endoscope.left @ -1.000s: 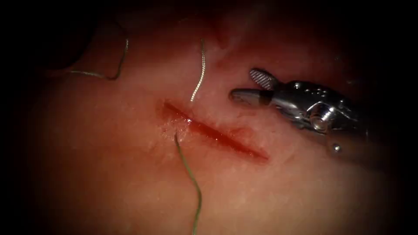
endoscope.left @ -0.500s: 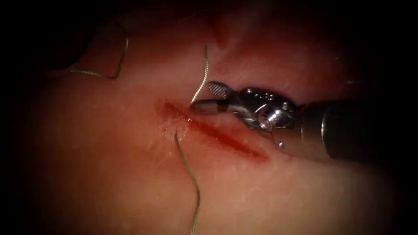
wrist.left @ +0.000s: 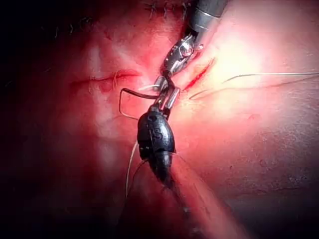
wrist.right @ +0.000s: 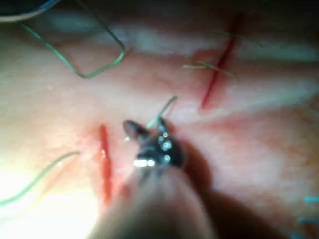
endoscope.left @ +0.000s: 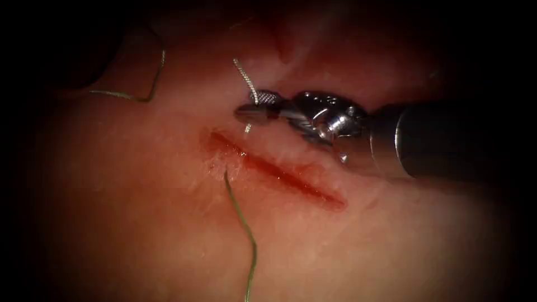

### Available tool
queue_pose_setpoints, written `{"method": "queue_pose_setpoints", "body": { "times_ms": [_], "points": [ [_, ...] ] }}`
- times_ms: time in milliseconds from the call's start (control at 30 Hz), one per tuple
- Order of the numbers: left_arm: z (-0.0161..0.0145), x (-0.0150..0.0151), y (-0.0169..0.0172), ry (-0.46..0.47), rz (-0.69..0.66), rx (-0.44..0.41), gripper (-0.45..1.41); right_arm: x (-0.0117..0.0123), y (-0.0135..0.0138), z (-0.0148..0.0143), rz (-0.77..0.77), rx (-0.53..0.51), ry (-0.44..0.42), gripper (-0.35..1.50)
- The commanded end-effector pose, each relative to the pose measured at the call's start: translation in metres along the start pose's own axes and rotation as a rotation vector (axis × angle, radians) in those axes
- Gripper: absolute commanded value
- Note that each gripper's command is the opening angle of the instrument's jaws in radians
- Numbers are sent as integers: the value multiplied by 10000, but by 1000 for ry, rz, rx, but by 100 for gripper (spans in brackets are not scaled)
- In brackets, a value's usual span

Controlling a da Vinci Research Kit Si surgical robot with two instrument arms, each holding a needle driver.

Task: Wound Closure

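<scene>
On the tissue [endoscope.left: 168,223] lies a slanting red cut [endoscope.left: 279,173]. My right tool [endoscope.left: 250,105] reaches in from the right, just right of the cut's upper end. Its jaws are open around a pale thread end [endoscope.left: 243,71] that rises from the tissue there. Green thread [endoscope.left: 241,223] leaves the cut's left edge and trails downward. The right wrist view has the right tool [wrist.right: 135,130] open around that thread end [wrist.right: 164,107] beside the cut [wrist.right: 103,159]. The left tool [wrist.left: 166,97] hangs over the right tool [wrist.left: 177,52]. A thin dark curve [wrist.left: 123,97], perhaps the needle, runs from its tip, off the tissue.
A slack thread loop [endoscope.left: 152,84] lies on the tissue at the upper left. The right wrist view has a second cut [wrist.right: 219,64] with a stitch [wrist.right: 207,65] across it, and loose green thread [wrist.right: 84,67].
My right tool came in leftward with jaws open, reached the pale thread end and has it between its still open jaws. The thread's free end now bends to the left.
</scene>
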Motion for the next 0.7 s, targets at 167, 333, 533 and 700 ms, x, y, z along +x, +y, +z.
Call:
{"method": "queue_pose_setpoints", "body": {
  "times_ms": [167,333,533,700],
  "points": [
    [4,-6,-4,1,2,-1,-45,3,-2,-5,-91,2,22,-35],
    [4,-6,-4,2,2,-1,-45,13,-12,-23,-132,-2,83,-35],
    [4,-6,-4,1,2,-1,-45,40,-25,-41,-162,-18,157,-35],
    [4,-6,-4,1,2,-1,-45,58,-38,-54,-184,-23,208,-35]
  ]
}}
